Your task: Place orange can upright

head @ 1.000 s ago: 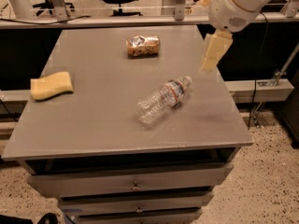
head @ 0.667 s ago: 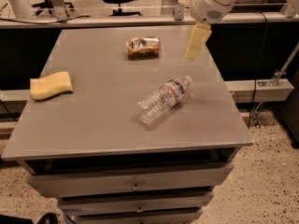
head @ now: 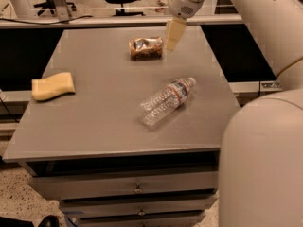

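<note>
The orange can [head: 146, 48] lies on its side at the far middle of the grey table [head: 94, 108], its silver top facing left. My gripper [head: 173, 34] hangs from the white arm at the top of the camera view. It is just to the right of the can and well above the table surface. Its pale fingers point down.
A clear plastic water bottle [head: 166, 100] lies on its side in the middle of the table. A yellow sponge [head: 53, 86] sits near the left edge. My white arm body [head: 265, 155] fills the right foreground. Office chairs stand beyond the table.
My gripper has moved left and away from the table's right edge, toward the can. The can, bottle and sponge have not moved.
</note>
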`<act>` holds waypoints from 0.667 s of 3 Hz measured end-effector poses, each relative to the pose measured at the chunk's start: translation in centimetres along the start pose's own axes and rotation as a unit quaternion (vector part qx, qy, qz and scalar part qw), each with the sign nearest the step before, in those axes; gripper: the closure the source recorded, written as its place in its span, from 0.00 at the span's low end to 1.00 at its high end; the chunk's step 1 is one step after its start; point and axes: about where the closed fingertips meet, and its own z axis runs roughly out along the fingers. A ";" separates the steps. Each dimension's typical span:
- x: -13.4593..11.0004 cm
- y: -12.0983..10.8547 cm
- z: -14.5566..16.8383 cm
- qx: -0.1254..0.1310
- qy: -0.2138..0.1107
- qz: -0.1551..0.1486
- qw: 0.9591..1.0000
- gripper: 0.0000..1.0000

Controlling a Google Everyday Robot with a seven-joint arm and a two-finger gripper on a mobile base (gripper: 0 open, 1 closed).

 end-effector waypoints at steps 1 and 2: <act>-0.7 -1.7 3.6 -0.014 0.003 0.009 1.000 0.00; -1.3 -2.6 6.7 -0.027 0.008 0.016 0.999 0.00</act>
